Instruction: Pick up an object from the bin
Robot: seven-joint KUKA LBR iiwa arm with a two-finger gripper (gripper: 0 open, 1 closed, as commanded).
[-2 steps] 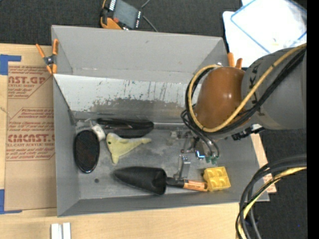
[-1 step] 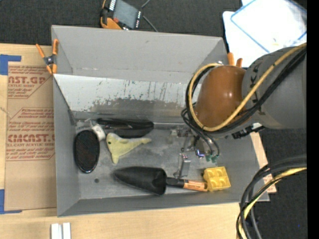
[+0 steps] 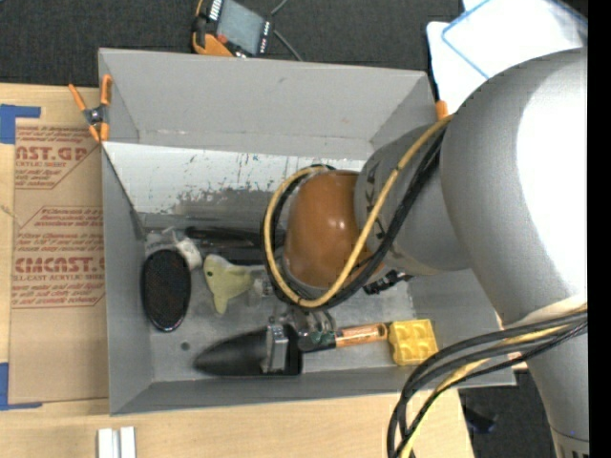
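Your gripper (image 3: 284, 337) is low in the bin (image 3: 258, 103), close to the near edge and about midway along it. Right under it lies a black tapered thing (image 3: 234, 357), flat on the floor along the near edge, with its point toward the near left corner and its thick end at the gripper's metal tip. You cannot tell from here whether the gripper is spread or pressed together, or whether it has that black piece pinched: the wrist blocks the line of sight.

The orange-brown cover (image 3: 320, 227) on the wrist hangs over the middle of the floor, and the cables (image 3: 274, 227) loop round its left side. The big grey arm (image 3: 506, 179) covers the bin's right side.

Just right of the gripper a copper-coloured rod (image 3: 361, 333) runs along the near edge to a yellow block (image 3: 411, 341) toward the near right corner. On the other side, a pale yellowish piece (image 3: 223, 281) lies near the cable loop, up from the tapered thing and apart from it. A black oval thing (image 3: 164, 290) sits against the left wall, well apart from the gripper. Above it a small white piece (image 3: 187, 250) rests beside a dark long thing (image 3: 224, 231) stretched along the foot of the far wall.
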